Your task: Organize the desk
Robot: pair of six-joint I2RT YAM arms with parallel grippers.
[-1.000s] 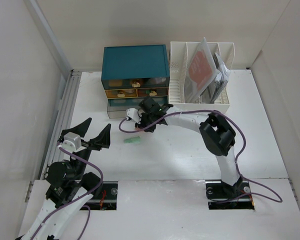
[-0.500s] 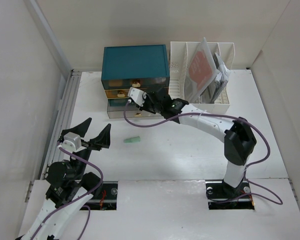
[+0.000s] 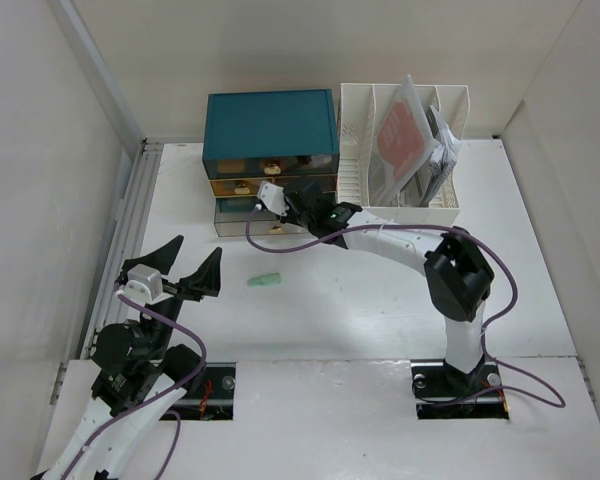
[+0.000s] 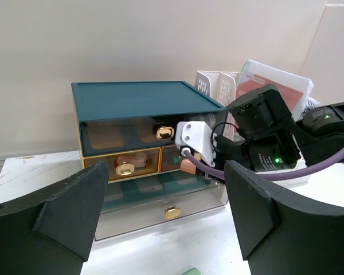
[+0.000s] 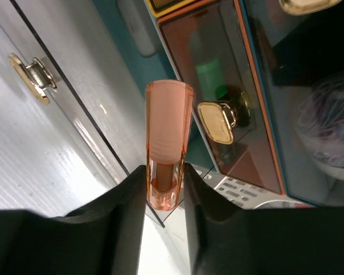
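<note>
Between right fingers (image 5: 117, 209): translucent peach plastic tube (image 5: 167, 143), clamped | beyond them: amber drawer front (image 5: 200, 51) with gold knob (image 5: 215, 123) | left fingers (image 4: 63, 212): apart, over matte white tabletop (image 3: 380, 300)

Overhead looks down on desk (image 3: 380, 310); both wrists face drawer box (image 3: 270, 135), right close-up.

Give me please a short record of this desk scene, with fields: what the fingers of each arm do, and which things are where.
left fingers: open, empty, over the left side of the desk
right fingers: shut on a pink tube, close in front of the drawer box
drawer box: teal, at the far edge of the desk
file rack: white, just right of the drawer box, holding papers
loose item: small green piece lying on the desk, nothing touching it
</note>
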